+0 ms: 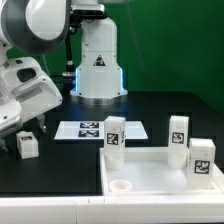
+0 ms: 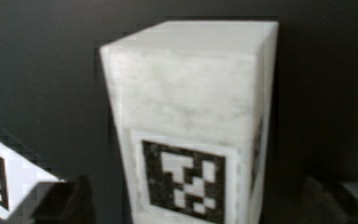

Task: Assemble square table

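Tool (image 1: 27, 138) at left of the exterior frame, low over the tabletop (image 1: 70, 160), fingers spread around a leg (image 1: 27, 146). Wrist view: leg (image 2: 190, 120) sits between them, long axis running away from camera. Not yet pinched, I'd judge.

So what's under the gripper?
One white table leg, lying flat on the black table, between the fingers of the open gripper. The leg's bottom end is out of the wrist view.

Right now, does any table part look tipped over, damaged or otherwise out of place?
One leg lies on its side. Three legs stand upright by the tabletop; the fourth leg sits at the gripper. No damage shows.
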`<state>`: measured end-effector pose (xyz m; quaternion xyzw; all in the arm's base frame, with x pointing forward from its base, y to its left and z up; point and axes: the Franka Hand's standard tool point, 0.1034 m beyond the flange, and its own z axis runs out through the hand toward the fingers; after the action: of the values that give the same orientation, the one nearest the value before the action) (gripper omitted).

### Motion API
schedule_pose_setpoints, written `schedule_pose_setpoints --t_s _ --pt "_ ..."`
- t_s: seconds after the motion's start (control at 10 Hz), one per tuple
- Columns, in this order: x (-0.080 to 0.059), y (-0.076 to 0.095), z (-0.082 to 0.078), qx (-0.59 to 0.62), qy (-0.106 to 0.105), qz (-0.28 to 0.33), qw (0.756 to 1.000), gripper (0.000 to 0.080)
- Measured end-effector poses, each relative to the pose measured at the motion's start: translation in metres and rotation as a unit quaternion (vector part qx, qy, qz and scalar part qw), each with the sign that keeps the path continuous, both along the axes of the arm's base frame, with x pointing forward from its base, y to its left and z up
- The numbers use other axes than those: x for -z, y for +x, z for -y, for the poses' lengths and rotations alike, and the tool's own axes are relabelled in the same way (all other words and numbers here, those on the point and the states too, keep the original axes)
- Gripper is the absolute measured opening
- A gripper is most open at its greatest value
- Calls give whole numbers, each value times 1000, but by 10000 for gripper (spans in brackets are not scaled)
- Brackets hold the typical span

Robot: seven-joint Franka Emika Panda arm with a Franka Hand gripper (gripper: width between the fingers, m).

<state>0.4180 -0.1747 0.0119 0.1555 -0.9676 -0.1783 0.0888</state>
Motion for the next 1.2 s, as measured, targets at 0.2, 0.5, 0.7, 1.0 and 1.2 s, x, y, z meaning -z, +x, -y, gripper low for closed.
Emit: schedule_pose_setpoints --t_s 0.2,0.5,0.7,1.0,1.2 --pt "-1 0 1 -18 4 7 1000 645" --pt "-41 8 -4 -113 76 44 990 648" --pt "-54 14 -17 -171 103 79 977 648" --pt "-50 12 -15 -262 124 110 951 648" --pt "-63 32 -27 -397 168 143 891 648"
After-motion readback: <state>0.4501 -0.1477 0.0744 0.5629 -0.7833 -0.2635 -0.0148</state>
